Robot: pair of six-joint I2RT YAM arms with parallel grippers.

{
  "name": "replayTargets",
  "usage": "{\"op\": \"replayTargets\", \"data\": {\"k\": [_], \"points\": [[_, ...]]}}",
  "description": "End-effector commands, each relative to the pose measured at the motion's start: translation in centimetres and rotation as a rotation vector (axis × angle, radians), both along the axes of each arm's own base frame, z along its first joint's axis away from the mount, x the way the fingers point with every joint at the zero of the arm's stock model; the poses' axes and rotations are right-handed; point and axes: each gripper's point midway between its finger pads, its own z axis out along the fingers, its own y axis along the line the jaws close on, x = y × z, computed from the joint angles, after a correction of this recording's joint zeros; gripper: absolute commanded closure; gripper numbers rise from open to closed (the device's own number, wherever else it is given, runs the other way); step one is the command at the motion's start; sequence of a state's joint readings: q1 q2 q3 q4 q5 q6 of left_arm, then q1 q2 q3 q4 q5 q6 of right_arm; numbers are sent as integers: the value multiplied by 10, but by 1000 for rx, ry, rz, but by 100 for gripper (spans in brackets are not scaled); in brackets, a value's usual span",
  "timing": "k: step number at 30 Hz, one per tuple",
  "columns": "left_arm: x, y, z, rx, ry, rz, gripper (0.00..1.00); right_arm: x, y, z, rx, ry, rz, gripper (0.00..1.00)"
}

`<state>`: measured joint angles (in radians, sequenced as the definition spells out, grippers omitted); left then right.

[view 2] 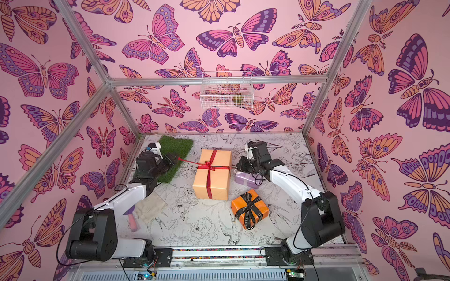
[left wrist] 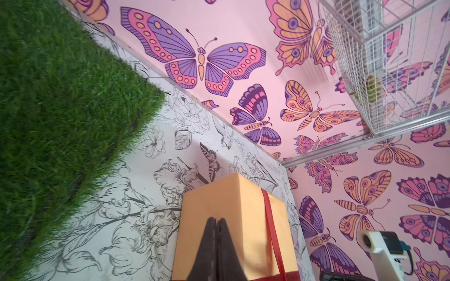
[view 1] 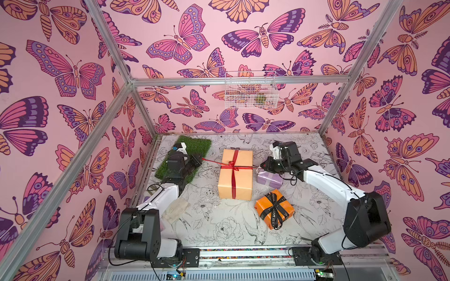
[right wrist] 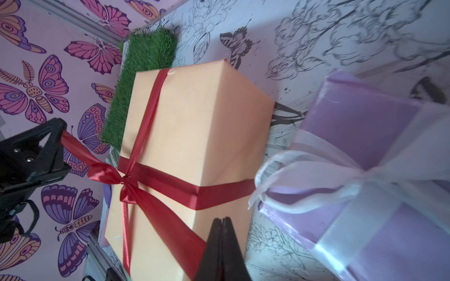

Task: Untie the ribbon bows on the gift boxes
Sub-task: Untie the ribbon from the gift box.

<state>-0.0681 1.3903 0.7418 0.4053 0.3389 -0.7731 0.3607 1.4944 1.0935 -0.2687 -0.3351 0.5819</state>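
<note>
Over the grass mat (view 1: 197,148), the left fingers (right wrist: 52,136) are pinched shut on one tail of the red ribbon (view 1: 234,167), drawing it taut away from the peach box (view 1: 243,182) standing mid-tabletop (view 1: 207,226). Its knot sits on the box top, apparently with the loops not yet fully pulled out. The right fingers (right wrist: 214,245), clamped on the opposite tail, hover above the lilac box (view 1: 267,181), placed so both arms can pull apart. Its pale ribbon (right wrist: 360,180) and the black ribbon (view 1: 275,206) on the orange box (view 1: 287,209) are both tied.
</note>
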Motion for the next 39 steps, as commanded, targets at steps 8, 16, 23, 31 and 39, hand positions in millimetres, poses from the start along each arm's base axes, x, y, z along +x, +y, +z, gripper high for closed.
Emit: {"op": "replayTargets", "data": {"k": [8,16,23,31,39], "points": [[-9,20,5,55,-6,47,100,1,-50,5,-96,-29,-122,100],[-16,51,-4,76,40,144,100,-1,-65,4,-168,-31,-171,100],[-28,72,9,85,19,210,100,-4,-78,6,-216,-38,-211,100],[-28,61,12,63,14,143,100,1,-67,8,-162,-48,-189,100],[-56,30,16,-44,83,5,1,25,-61,16,-238,-77,-121,1]]}}
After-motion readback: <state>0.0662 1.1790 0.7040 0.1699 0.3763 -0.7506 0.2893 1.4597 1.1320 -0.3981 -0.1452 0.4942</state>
